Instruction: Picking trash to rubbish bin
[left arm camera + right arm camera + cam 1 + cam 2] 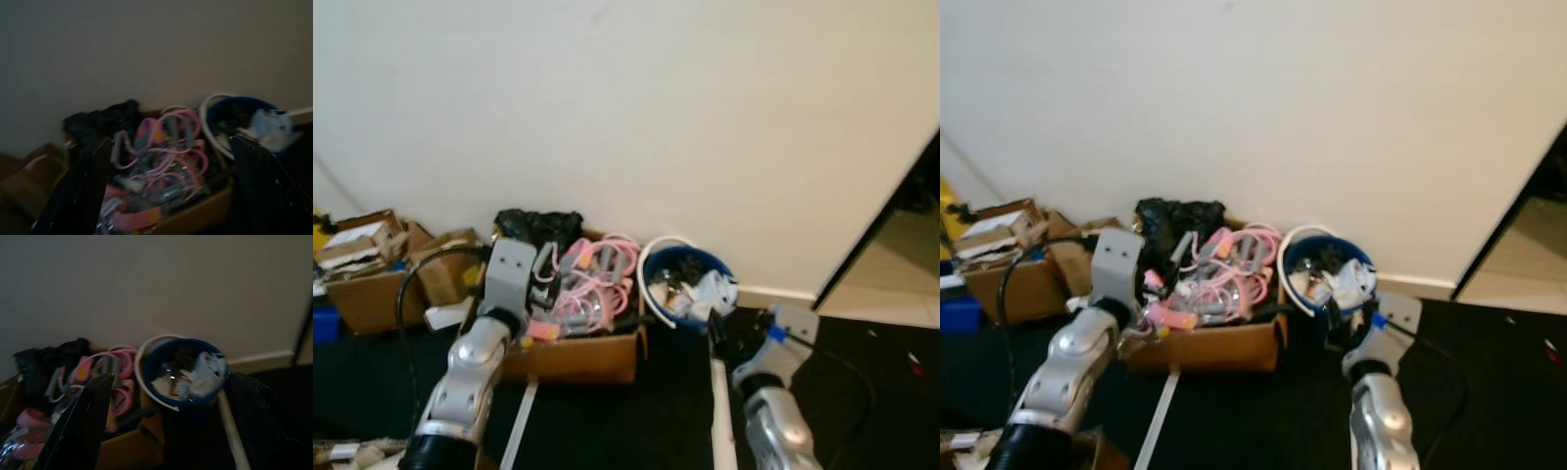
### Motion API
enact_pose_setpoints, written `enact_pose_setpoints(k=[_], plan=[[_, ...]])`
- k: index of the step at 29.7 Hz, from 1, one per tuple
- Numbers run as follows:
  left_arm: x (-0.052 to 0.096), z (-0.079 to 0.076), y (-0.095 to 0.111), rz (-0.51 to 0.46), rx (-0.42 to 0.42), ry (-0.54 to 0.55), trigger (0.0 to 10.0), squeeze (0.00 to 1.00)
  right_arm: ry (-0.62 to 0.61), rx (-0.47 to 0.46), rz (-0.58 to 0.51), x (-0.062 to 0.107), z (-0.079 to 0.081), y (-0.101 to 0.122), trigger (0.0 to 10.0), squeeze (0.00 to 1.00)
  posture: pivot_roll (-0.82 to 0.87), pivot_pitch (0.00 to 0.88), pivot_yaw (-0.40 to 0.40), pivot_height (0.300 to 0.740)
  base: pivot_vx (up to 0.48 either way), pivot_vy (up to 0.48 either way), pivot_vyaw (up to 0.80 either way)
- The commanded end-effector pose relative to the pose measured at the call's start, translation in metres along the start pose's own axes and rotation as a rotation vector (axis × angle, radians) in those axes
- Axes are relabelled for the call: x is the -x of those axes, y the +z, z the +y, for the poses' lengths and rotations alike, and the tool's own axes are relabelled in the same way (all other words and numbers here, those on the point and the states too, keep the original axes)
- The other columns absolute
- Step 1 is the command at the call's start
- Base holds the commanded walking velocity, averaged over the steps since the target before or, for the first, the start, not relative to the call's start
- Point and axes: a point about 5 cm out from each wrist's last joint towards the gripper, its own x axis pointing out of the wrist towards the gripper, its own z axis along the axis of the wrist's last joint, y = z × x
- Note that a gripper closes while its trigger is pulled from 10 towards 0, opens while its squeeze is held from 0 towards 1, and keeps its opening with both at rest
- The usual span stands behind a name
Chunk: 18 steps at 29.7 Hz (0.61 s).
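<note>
A blue rubbish bin [659, 266] with a white handle stands against the wall, with crumpled white trash [713, 292] inside. My right gripper [171, 377] is just in front of the bin and a little above the floor. It is open, its black fingers [80, 423] wide apart with nothing between them. My left gripper [170, 142] is also open and empty. It hovers in front of a cardboard box [578, 354] full of pink and grey cables [592, 279], left of the bin. The left wrist [509, 269] is at the box's near left corner.
More cardboard boxes [372, 269] with papers stand further left along the wall. Black bags [536, 225] lie at the back of the cable box. White strips [720, 421] lie on the dark floor. A dark doorway [906, 235] opens at the right.
</note>
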Motion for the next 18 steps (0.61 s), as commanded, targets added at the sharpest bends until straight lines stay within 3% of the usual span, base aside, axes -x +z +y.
enact_pose_setpoints(k=[1,18], plan=[[0.0023,0.0018,-0.0066,0.027,0.003,0.001,10.0,0.0,-0.017,-0.001,0.032,0.0041,-0.0017,-0.0069,10.0,0.0,0.0,0.084,0.075,0.74,0.0,0.0,-0.8],[0.0013,0.0018,-0.0071,0.032,-0.001,-0.006,10.0,0.0,-0.033,0.012,0.033,0.0059,-0.0043,-0.0066,10.0,0.0,-0.01,0.088,0.084,0.74,0.0,0.0,-0.8]])
